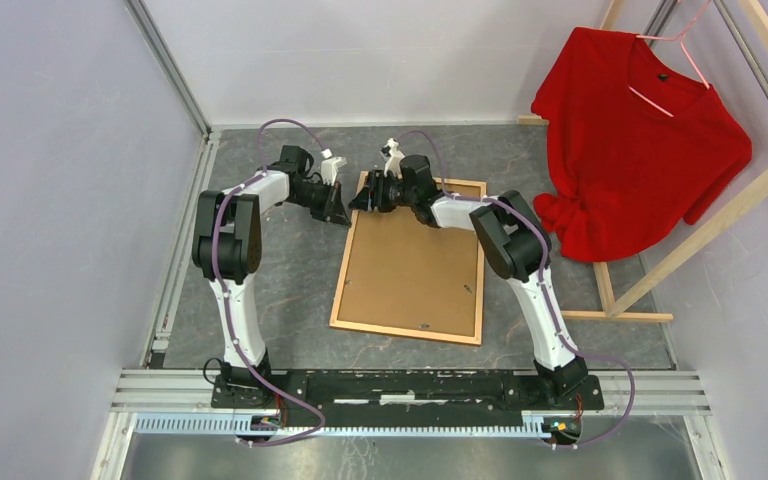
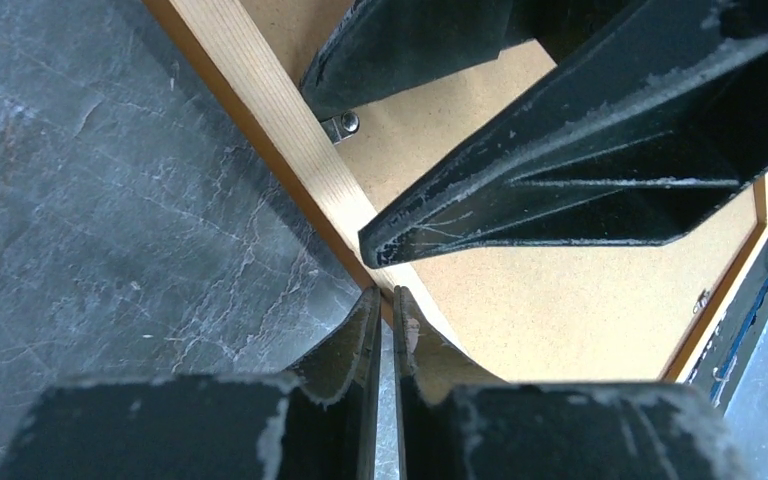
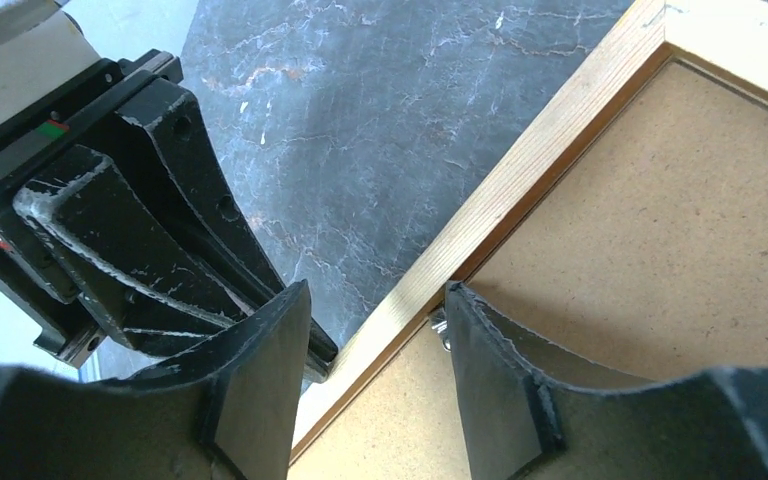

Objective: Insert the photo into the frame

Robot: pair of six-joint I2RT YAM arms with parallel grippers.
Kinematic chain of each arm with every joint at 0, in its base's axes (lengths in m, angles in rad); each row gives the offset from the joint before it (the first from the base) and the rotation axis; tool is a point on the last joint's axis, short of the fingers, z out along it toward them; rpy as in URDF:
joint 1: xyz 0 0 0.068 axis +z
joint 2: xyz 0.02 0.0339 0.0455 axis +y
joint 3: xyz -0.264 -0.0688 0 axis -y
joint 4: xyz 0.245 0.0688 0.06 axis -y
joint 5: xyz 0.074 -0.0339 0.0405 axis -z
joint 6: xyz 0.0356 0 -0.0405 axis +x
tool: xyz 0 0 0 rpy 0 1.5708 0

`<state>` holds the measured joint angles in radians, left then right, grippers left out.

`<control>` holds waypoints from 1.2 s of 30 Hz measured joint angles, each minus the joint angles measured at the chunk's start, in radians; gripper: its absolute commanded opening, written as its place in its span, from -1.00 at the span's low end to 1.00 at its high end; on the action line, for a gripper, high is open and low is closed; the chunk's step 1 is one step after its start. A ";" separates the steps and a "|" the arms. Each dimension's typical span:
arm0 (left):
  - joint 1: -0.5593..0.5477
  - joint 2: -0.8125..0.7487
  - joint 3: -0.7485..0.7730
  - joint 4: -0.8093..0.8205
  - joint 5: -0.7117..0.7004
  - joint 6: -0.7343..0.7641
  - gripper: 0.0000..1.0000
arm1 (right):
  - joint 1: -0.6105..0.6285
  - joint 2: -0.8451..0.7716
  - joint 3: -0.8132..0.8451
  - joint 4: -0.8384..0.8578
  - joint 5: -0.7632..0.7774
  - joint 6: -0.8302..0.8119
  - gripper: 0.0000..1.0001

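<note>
The orange-brown wooden frame (image 1: 339, 290) lies face down on the dark table, with a brown backing board (image 1: 410, 270) filling it. The photo is hidden. My left gripper (image 1: 341, 207) is shut and empty, its tips (image 2: 385, 296) at the outer edge of the frame's left rail (image 2: 290, 130) near the far corner. My right gripper (image 1: 365, 197) is open and straddles that same rail (image 3: 540, 160), one finger over the table and one over the board (image 3: 660, 200), next to a small metal clip (image 3: 438, 325).
A red shirt (image 1: 640, 140) hangs on a pale wooden clothes rack (image 1: 700, 215) at the far right. A metal track (image 1: 175, 270) runs along the left wall. The two grippers are very close together; the right one's fingers (image 2: 560, 170) fill the left wrist view.
</note>
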<state>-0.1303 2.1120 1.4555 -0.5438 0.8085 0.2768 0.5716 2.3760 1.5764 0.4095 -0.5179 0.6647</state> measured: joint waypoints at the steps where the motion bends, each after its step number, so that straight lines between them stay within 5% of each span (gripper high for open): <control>1: 0.000 -0.002 0.000 -0.003 -0.004 0.000 -0.67 | -0.003 -0.001 0.006 -0.012 -0.001 -0.010 0.41; 5: 0.004 -0.014 0.000 -0.029 -0.032 0.014 -0.56 | -0.013 -0.056 0.007 -0.097 0.031 -0.074 0.94; 12: 0.026 -0.132 -0.071 -0.088 -0.117 0.096 -0.27 | -0.118 -0.428 -0.225 -0.176 0.187 -0.167 0.96; 20: -0.015 -0.264 -0.298 -0.077 -0.229 0.174 -0.24 | -0.316 -0.843 -0.646 -0.202 0.463 -0.182 0.96; 29: -0.108 -0.363 -0.430 -0.022 -0.296 0.216 -0.29 | -0.361 -0.690 -0.740 -0.246 0.412 -0.156 0.96; 36: -0.189 -0.402 -0.464 -0.031 -0.354 0.233 -0.27 | -0.297 -0.448 -0.441 -0.292 0.400 -0.161 0.96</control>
<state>-0.3191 1.7100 0.9916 -0.5747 0.4545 0.5102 0.2745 1.9278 1.1355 0.1177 -0.1177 0.5041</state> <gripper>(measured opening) 0.357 0.982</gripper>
